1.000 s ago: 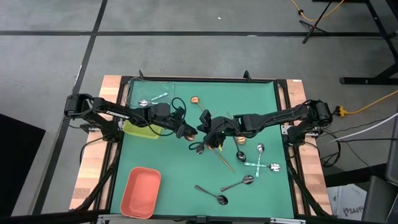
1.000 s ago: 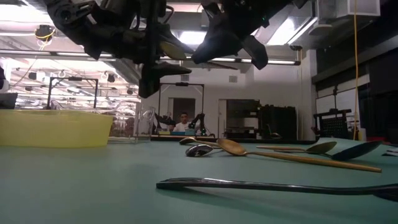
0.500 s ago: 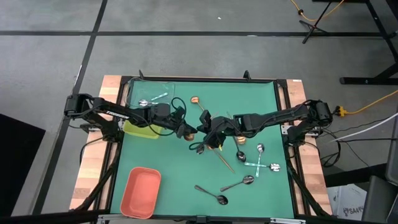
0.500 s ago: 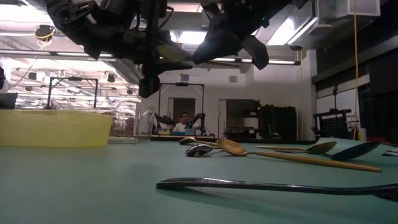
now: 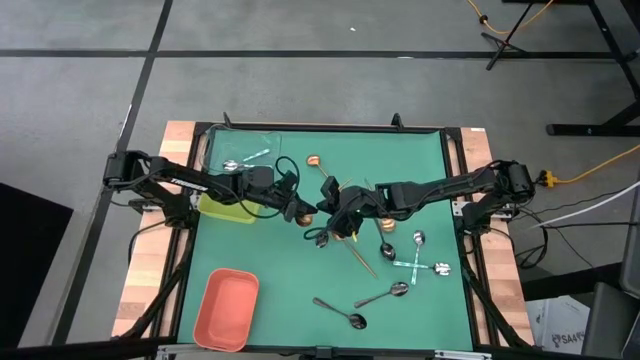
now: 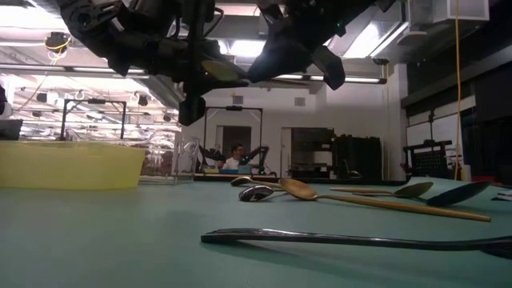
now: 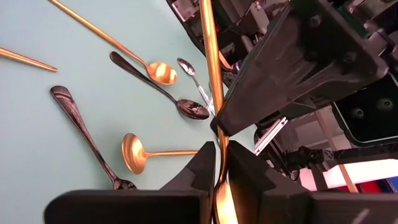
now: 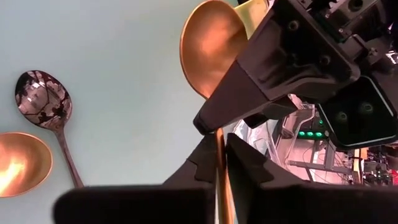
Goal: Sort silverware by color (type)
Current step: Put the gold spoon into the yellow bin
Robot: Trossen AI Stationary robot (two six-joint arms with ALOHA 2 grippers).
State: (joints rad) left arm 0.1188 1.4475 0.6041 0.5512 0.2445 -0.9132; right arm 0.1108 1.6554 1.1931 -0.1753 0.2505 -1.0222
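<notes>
Green matting covers the desk [image 5: 410, 170], with loose spoons scattered toward the lower right of the high view. At mid-frame the two arms meet nose to nose above it, and a gold spoon [image 7: 209, 68] bridges them. Its long axis runs straight from one set of jaws to the other. The left gripper [image 7: 216, 163] clamps one end near the bowl, while the right gripper [image 8: 217, 160] is closed on the handle. Both arms reach inward, well above the table and nearly level, so the handover hangs on which grip lets go. Farther back, at upper left, sits the yellow-green tray [image 5: 222, 208].
</notes>
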